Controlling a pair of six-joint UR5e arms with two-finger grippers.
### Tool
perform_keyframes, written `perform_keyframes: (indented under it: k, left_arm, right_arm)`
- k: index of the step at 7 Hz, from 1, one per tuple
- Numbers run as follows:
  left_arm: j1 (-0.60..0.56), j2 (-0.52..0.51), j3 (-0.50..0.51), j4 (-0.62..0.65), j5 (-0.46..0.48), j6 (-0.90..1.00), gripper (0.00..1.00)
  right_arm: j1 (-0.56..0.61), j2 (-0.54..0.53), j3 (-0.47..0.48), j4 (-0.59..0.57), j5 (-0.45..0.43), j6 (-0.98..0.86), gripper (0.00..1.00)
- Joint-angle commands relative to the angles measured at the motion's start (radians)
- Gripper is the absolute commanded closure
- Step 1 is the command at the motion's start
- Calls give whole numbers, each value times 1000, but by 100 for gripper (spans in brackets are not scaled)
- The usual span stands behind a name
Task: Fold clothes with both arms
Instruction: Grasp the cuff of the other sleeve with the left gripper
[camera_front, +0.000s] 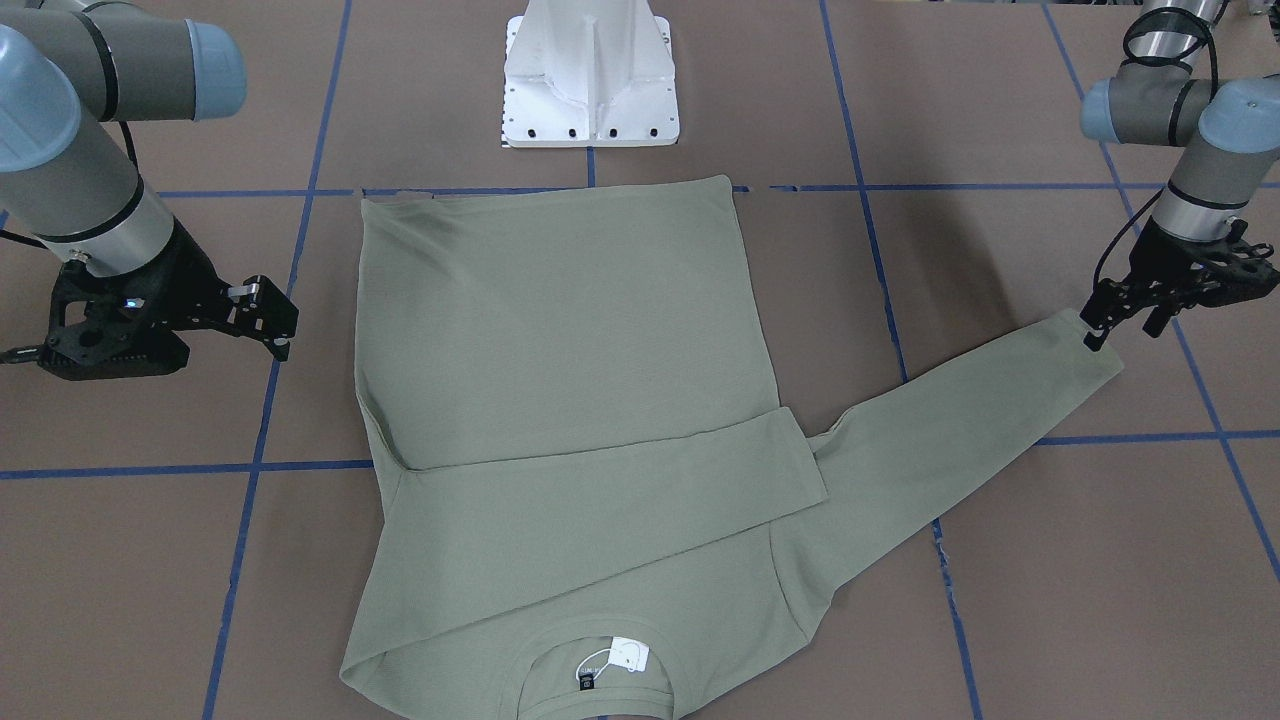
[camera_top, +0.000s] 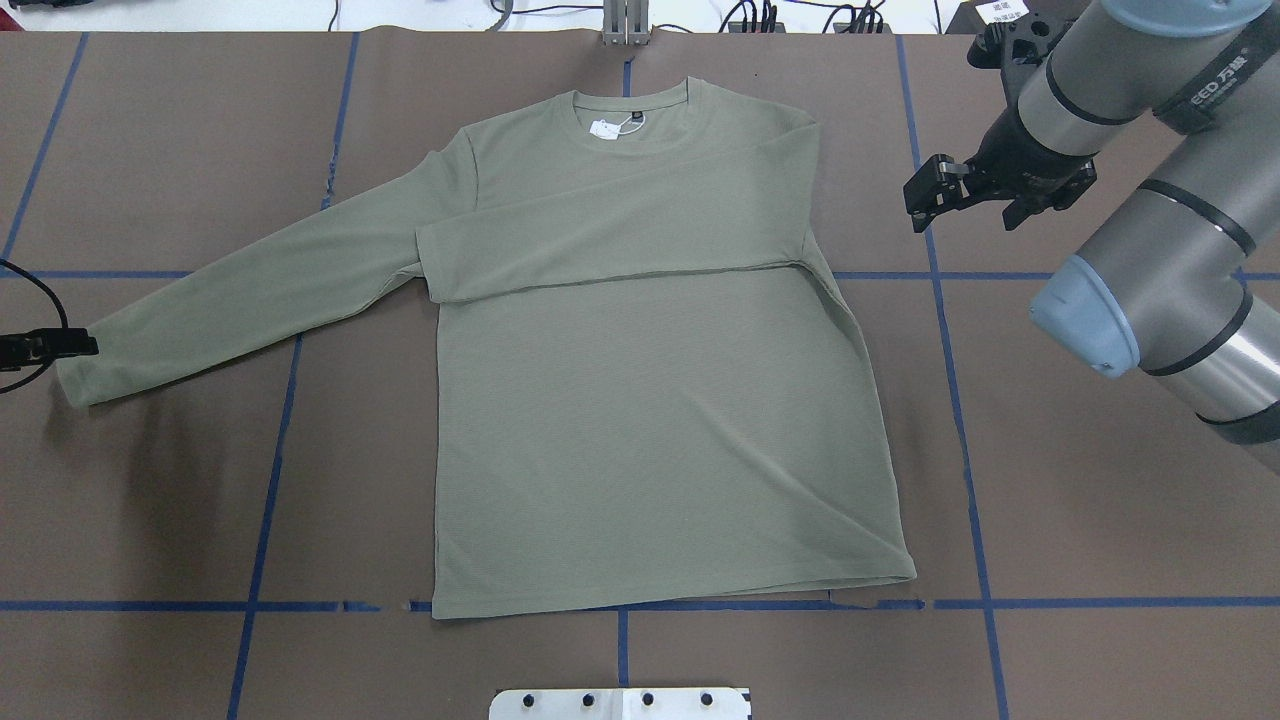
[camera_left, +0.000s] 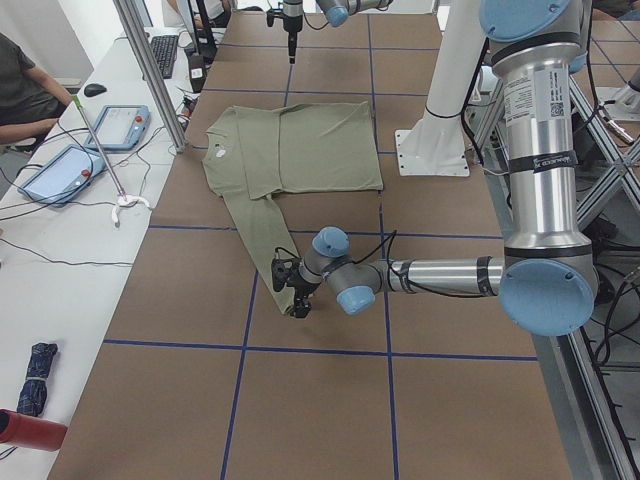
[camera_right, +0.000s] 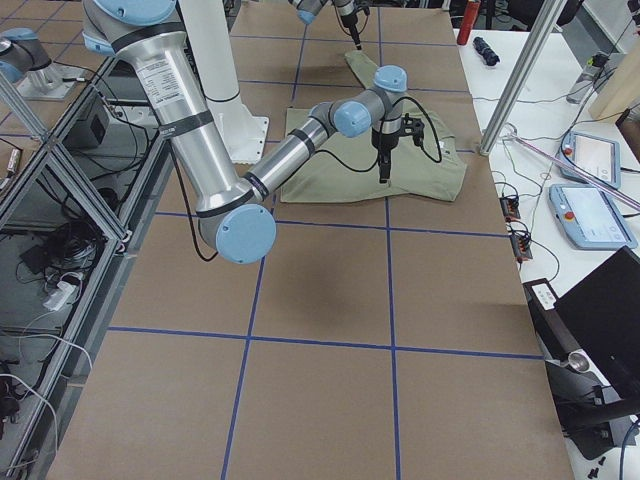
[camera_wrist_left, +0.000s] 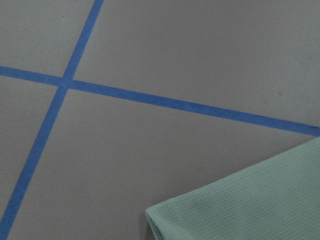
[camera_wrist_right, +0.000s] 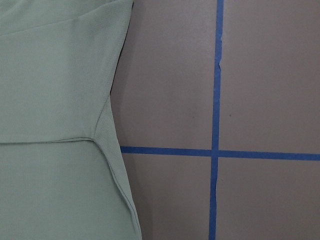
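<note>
The olive-green shirt (camera_top: 650, 400) lies flat on the brown table with its neck (camera_front: 600, 665) away from the robot and a white hang tag (camera_front: 628, 655) in the collar. One sleeve (camera_top: 610, 240) is folded across the chest. The other sleeve (camera_top: 250, 300) stretches out toward my left arm. My left gripper (camera_front: 1120, 332) is low at that sleeve's cuff (camera_front: 1090, 365), jaws apart, one finger at the cuff's edge; the cuff (camera_wrist_left: 240, 205) lies flat. My right gripper (camera_top: 925, 195) hangs open beside the shirt's shoulder, holding nothing.
The white pedestal (camera_front: 590, 90) stands just past the shirt's hem. Blue tape lines (camera_top: 960, 420) grid the table. A side bench with tablets (camera_left: 110, 125) and a metal post (camera_left: 150, 70) runs along the far edge, where a person (camera_left: 20, 80) sits.
</note>
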Motion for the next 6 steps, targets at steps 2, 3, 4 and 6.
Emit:
perform_keyframes:
  k: [2,3,4,6]
  left_arm:
    - [19,-5,7,-4,2,-17,2]
    - [21,-3,10,-4,2,-17,6]
    - [19,-3,11,-4,2,-17,8]
    - [19,-3,11,-4,4,-18,11]
  right_arm:
    - [0,0,2,0,1,0,0]
    - [2,-1,8,0,1,0,0]
    - [2,-3,12,0,3,1,0]
    - [2,-3,19,0,4,1,0]
